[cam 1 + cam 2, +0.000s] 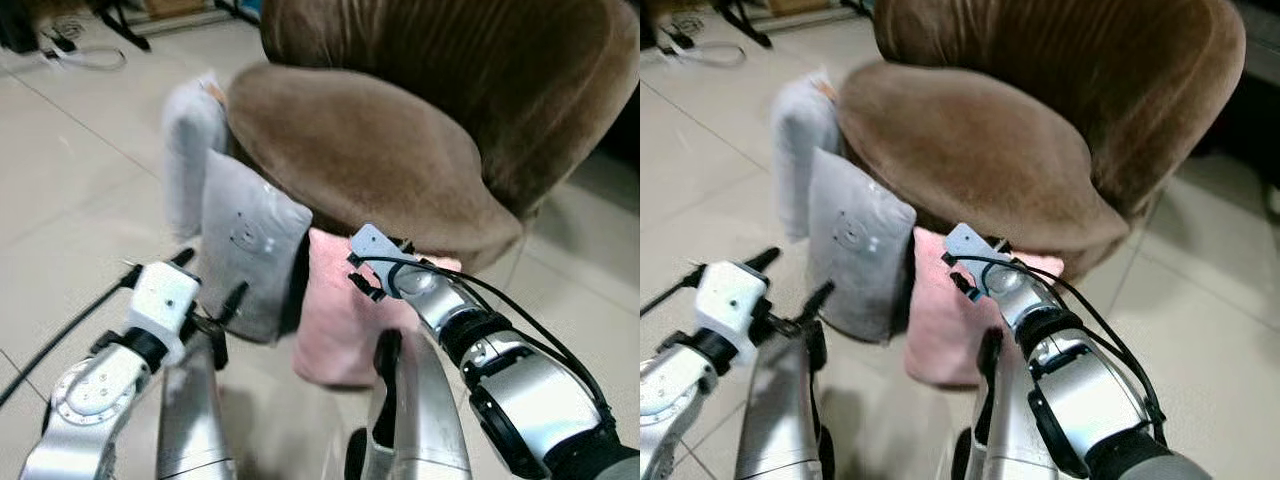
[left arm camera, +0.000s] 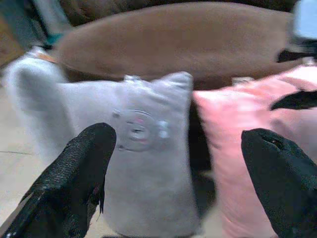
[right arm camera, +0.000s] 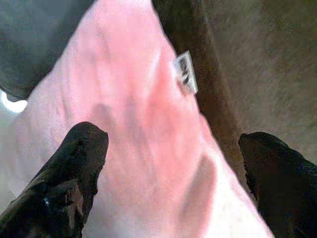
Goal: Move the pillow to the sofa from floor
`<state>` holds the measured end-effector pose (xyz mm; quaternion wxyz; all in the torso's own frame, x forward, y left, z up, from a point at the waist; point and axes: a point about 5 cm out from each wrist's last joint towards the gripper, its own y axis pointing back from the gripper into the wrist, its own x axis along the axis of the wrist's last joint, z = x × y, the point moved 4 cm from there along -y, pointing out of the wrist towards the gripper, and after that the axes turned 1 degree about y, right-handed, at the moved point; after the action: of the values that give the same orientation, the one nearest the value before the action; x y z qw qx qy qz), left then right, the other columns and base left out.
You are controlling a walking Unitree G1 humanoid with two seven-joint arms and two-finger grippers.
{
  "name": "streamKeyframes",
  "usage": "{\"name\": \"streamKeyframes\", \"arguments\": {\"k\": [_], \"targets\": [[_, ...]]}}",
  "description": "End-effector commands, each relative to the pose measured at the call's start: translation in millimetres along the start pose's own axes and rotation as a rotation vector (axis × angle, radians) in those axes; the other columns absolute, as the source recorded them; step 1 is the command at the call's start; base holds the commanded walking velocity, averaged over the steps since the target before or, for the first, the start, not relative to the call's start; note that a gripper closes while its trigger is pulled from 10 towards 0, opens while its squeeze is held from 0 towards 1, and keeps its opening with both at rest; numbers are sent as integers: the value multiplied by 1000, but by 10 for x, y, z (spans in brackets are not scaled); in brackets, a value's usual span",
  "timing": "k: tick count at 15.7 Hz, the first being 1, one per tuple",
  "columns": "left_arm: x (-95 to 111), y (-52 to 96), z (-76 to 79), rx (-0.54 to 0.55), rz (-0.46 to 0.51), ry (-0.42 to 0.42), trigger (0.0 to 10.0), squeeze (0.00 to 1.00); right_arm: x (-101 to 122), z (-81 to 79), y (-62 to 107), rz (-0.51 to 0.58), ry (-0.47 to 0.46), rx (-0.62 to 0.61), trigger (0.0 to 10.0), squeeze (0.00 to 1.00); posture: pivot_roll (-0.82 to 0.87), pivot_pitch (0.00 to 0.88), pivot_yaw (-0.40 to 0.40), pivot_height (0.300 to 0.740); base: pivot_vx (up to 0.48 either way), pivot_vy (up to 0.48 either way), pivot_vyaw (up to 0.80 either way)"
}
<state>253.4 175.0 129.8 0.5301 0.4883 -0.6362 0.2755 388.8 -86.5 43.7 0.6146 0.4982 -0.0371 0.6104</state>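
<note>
Both arms reach forward and down. The right pincer [image 3: 168, 183] gapes wide over the pink pillow [image 1: 345, 320]. The left pincer [image 2: 183, 173], also spread, faces the grey pillow [image 1: 245, 245], touching nothing.

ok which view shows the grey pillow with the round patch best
The left wrist view: the grey pillow faces the camera, patch visible, between the open left end effector fingers. Both eye views show it angled against the sofa.

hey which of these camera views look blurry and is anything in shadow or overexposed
Head views: the brown sofa and far grey pillow look soft, the tile floor bright. Left wrist view: grey pillow slightly smeared, open left gripper fingers dark. Right wrist view: pink pillow washed out and soft, open right gripper above it.
</note>
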Motion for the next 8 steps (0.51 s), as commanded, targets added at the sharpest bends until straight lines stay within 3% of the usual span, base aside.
{"name": "streamKeyframes", "arguments": {"k": [1,2,7,8], "targets": [[38,21,96,-45,4,-3,10000,635,-30,44,1,-15,18,-29,10000,1000,96,184,-157,423,0,0,0],[33,88,145,-55,-10,7,10000,639,-40,60,-4,-24,28,-75,10000,0,106,212,-162,423,0,0,0],[42,280,227,-52,-46,27,10000,639,-82,47,-6,-43,15,-153,10000,0,124,266,-176,423,0,0,0],[57,357,265,-49,-59,32,10000,639,-51,-27,-16,-18,-94,-156,9843,0,136,286,-179,423,0,0,0]]}}
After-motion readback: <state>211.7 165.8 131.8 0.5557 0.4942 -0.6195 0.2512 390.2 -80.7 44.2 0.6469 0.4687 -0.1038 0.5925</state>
